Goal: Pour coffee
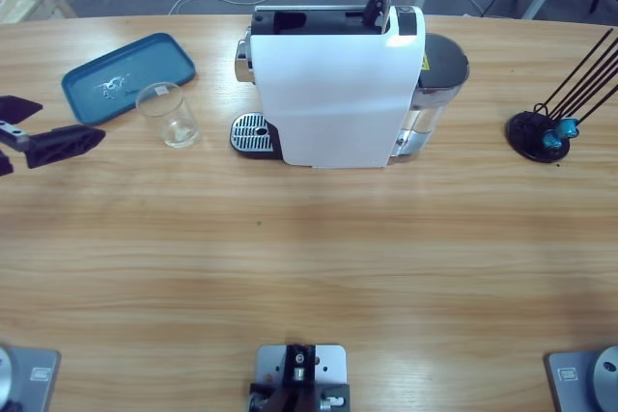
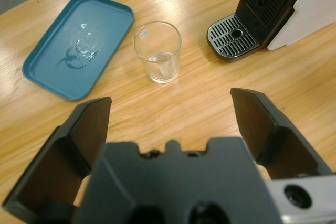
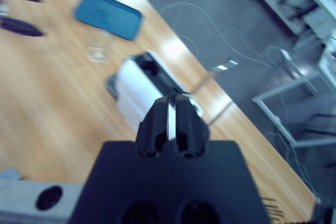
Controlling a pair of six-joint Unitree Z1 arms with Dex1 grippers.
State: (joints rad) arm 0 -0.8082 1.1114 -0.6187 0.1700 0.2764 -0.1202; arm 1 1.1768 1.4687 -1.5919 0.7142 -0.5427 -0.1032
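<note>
No text, brand or number can be read anywhere. The white coffee machine [image 1: 338, 94] carries a small yellow sticker [image 1: 424, 62] near its grey water tank, toward the worktop's far edge, but whatever is printed on it is too small to make out.

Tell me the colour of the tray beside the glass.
Teal blue tray, clearest in the left wrist view.
</note>
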